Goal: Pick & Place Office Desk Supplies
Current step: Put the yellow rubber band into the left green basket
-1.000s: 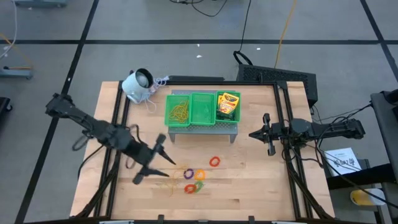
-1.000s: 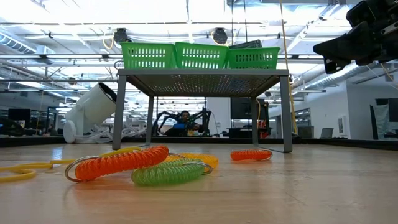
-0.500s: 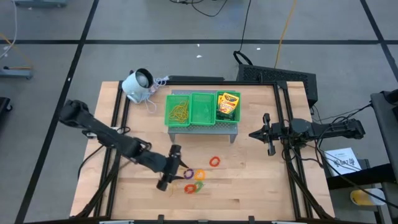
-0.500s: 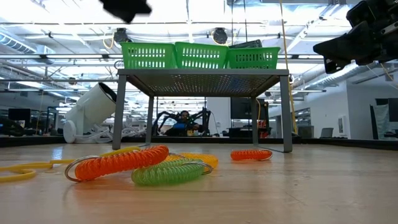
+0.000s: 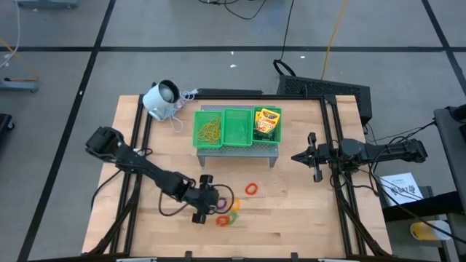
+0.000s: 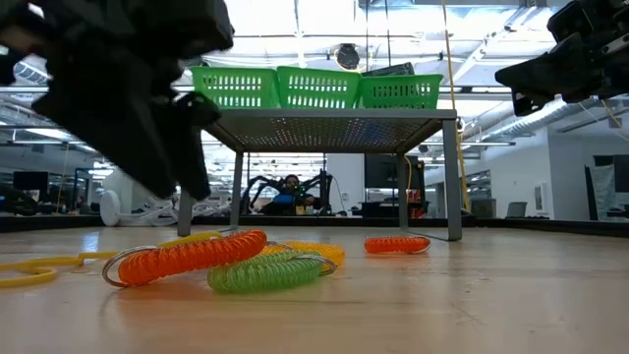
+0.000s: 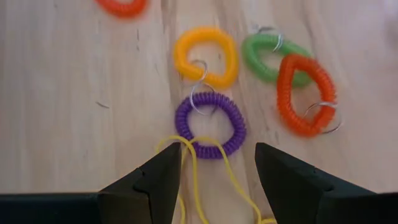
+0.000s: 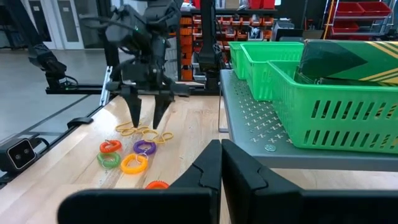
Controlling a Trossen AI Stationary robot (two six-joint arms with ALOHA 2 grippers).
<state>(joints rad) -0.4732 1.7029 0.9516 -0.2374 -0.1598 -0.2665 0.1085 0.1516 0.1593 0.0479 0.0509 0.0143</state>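
Where it lies flat: purple coiled plastic ring [image 7: 211, 124], on wooden worktop [image 7: 74, 93].
Left gripper [image 7: 217, 171]: fingers apart, empty, above ring.
Right gripper [image 8: 219, 163]: fingers together, empty.

Open left tool [image 7: 217, 171] above purple ring [image 7: 209, 124] (yellow band [image 7: 194, 163] between).

Purple ring [image 7: 209, 124], yellow-orange ring [image 7: 205, 56], green ring [image 7: 268, 57], orange ring [image 7: 303, 94] clustered flat on table; yellowish rubber bands [image 7: 196, 163] beside purple; red ring [image 5: 251, 189] apart; crayon box [image 5: 267, 124] in tray's right compartment.
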